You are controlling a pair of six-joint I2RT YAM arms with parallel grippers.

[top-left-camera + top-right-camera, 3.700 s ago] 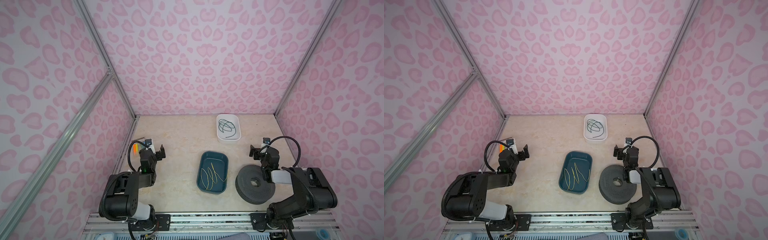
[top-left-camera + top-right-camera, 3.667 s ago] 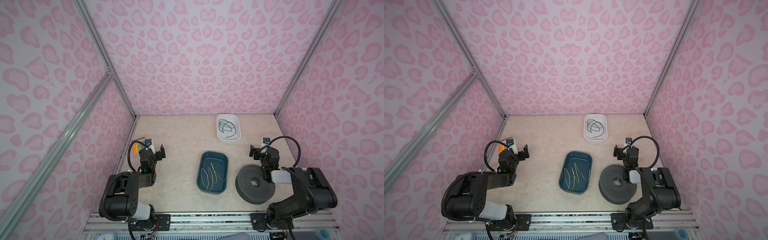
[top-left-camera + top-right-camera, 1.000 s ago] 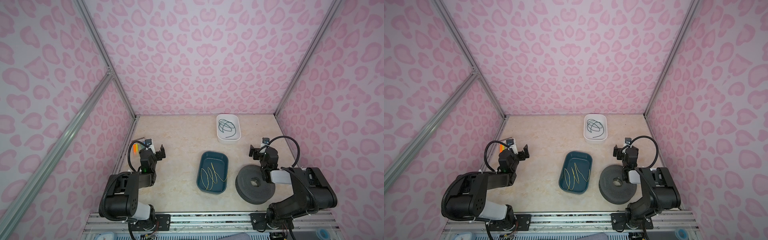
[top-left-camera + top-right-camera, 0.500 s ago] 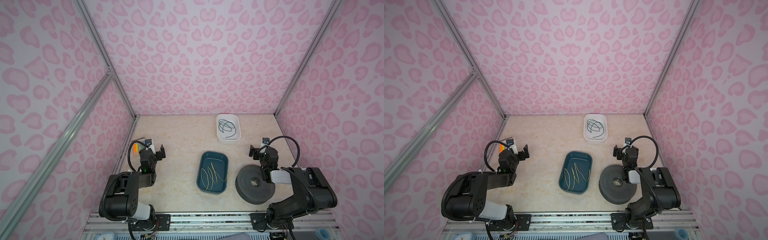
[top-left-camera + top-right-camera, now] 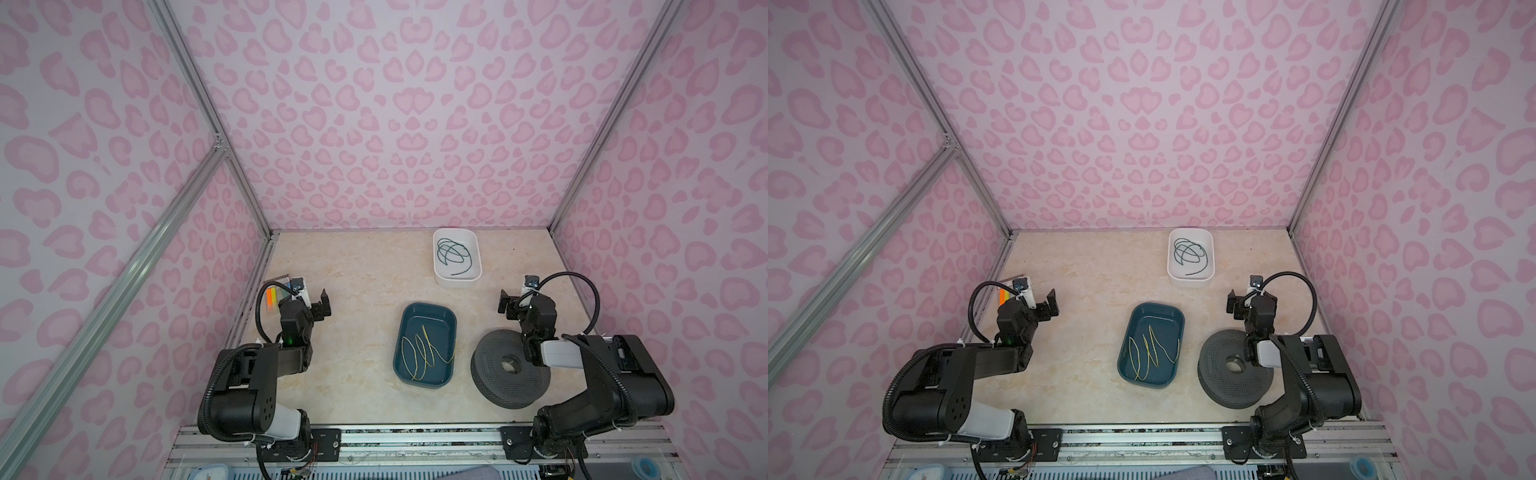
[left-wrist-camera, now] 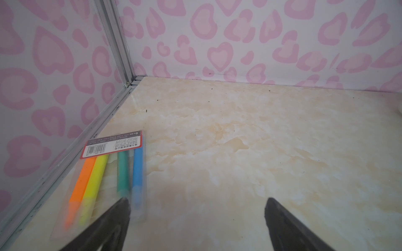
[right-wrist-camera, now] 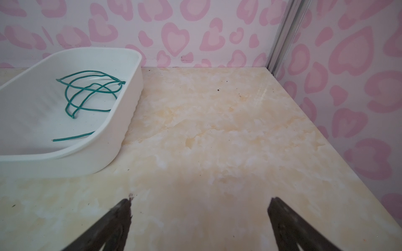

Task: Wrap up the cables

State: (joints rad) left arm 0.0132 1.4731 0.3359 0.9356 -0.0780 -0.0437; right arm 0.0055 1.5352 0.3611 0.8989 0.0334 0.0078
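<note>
The cables are a green one in a white tray and one thin yellow wire (image 5: 428, 347) (image 5: 1151, 345) lying in loose loops inside a dark teal tray (image 5: 428, 306) (image 5: 1158, 306) at the middle of the table in both top views. My left gripper (image 5: 318, 305) (image 5: 1046, 309) (image 6: 196, 202) hovers open over bare table well to the left of that tray. My right gripper (image 5: 513, 305) (image 5: 1239, 307) (image 7: 200, 202) is open too, to the right of the tray. Neither has anything between its fingers. Neither wrist view shows the yellow wire.
A white tray (image 5: 457, 282) (image 5: 1191, 279) (image 7: 121, 121) holding a dark green cord (image 7: 87, 91) stands at the back. A black perforated disc (image 5: 494, 382) (image 5: 1221, 382) lies under the right arm. A pack of coloured pens (image 6: 113, 171) (image 5: 276, 295) lies by the left wall.
</note>
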